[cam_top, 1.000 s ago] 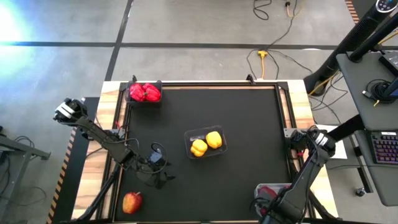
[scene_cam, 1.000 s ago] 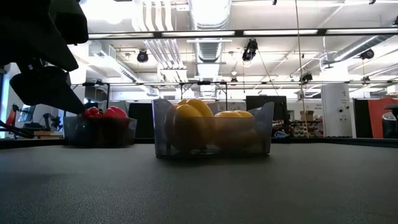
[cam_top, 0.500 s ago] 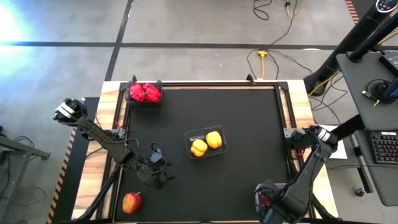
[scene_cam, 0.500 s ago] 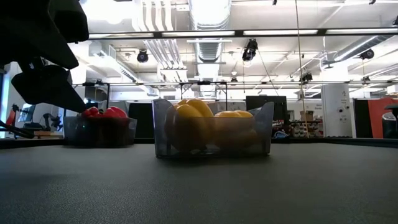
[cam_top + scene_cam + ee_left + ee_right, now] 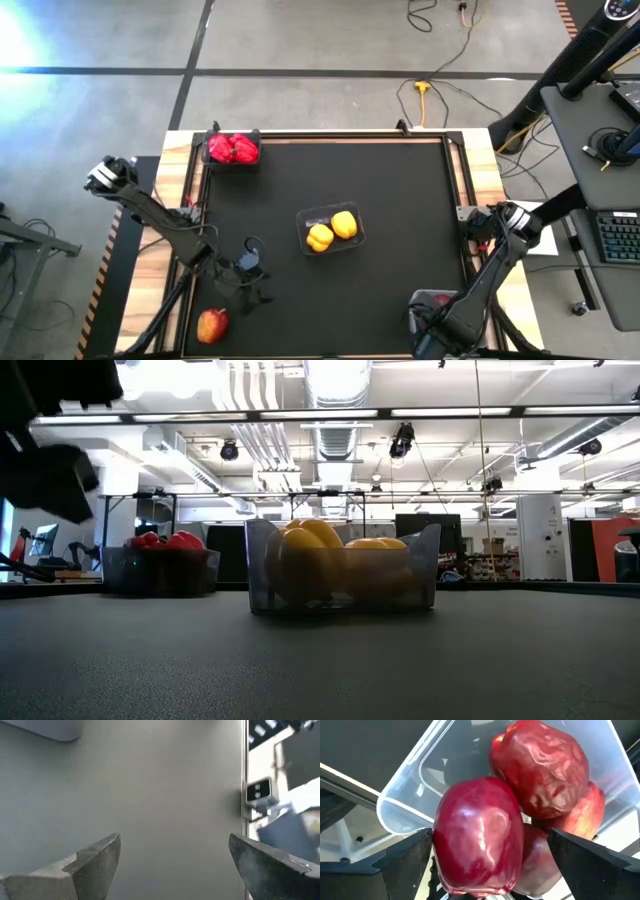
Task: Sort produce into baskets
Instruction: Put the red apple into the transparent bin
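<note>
A red-yellow apple [image 5: 212, 325] lies on the black mat near the front left corner. My left gripper [image 5: 250, 287] is open and empty just to its far right, over bare mat [image 5: 175, 865]. My right gripper [image 5: 485, 860] is open at the front right. Its fingers stand on either side of a dark red apple [image 5: 479, 835] above a clear tub [image 5: 400, 815] holding other apples [image 5: 540, 770]. Red peppers [image 5: 232, 148] fill the dark tub at the far left. Two yellow peppers [image 5: 330, 230] sit in the clear tub [image 5: 340, 575] at mid-table. My right gripper has the dark red apple between its open fingers. One finger [image 5: 410, 855] stands right against the apple's side [image 5: 440, 845]. A gap shows between the apple and the other finger [image 5: 585, 855]. Whether the gripper touches the apple I cannot tell.
The black mat has a raised frame along its edges [image 5: 470, 200] and wooden strips beside it. Wide bare mat lies between the tubs. The room's floor with cables [image 5: 430, 90] and a desk [image 5: 600, 130] lie beyond the table.
My left gripper has moved a little toward the table's near edge and left, closer to the apple on the mat, staying open.
</note>
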Robot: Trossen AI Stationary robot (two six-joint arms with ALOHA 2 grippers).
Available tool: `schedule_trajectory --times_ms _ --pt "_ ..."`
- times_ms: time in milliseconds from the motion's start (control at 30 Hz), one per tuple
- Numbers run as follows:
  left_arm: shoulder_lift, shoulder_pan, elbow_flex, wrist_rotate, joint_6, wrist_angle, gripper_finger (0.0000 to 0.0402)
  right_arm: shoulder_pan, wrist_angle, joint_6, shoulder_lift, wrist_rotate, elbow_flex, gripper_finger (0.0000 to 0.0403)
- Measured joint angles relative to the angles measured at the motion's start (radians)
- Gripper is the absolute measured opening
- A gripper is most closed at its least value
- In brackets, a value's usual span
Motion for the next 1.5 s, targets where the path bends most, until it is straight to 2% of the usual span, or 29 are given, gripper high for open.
schedule_trajectory --times_ms 267,367,467,600,667,800,933,1133,1367,1500 --pt "0.004 -0.071 0.255 -0.001 0.047 -0.542 0.0354 -0.002 -0.085 0.026 -0.031 0.026 0.060 0.0384" --pt "0.012 -0.117 0.324 0.059 0.024 -0.667 0.0354 -0.005 -0.155 0.061 -0.047 0.111 0.110 0.0384" --pt "0.017 -0.177 0.359 0.139 -0.069 -0.728 0.0354 -0.006 -0.205 0.120 -0.061 0.261 0.160 0.0384" --pt "0.026 -0.273 0.365 0.261 -0.280 -0.763 0.0354 -0.016 -0.239 0.153 -0.060 0.469 0.213 0.0384" --pt "0.036 -0.323 0.364 0.303 -0.420 -0.781 0.0354 -0.032 -0.242 0.148 -0.060 0.533 0.219 0.0384" --pt "0.062 -0.395 0.355 0.331 -0.703 -0.788 0.0362 -0.075 -0.242 0.065 -0.060 0.576 0.219 0.0384" --pt "0.108 -0.428 0.354 0.327 -0.863 -0.782 0.0380 -0.129 -0.240 -0.040 -0.059 0.577 0.219 0.0384" --pt "0.208 -0.429 0.354 0.333 -0.897 -0.686 0.0393 -0.192 -0.229 -0.155 -0.059 0.576 0.219 0.0384" --pt "0.340 -0.422 0.355 0.363 -0.893 -0.675 0.0393 -0.214 -0.180 -0.198 -0.058 0.575 0.219 0.0384" --pt "0.371 -0.410 0.372 0.316 -0.847 -0.682 0.0370 -0.214 -0.165 -0.196 -0.058 0.562 0.219 0.0384"
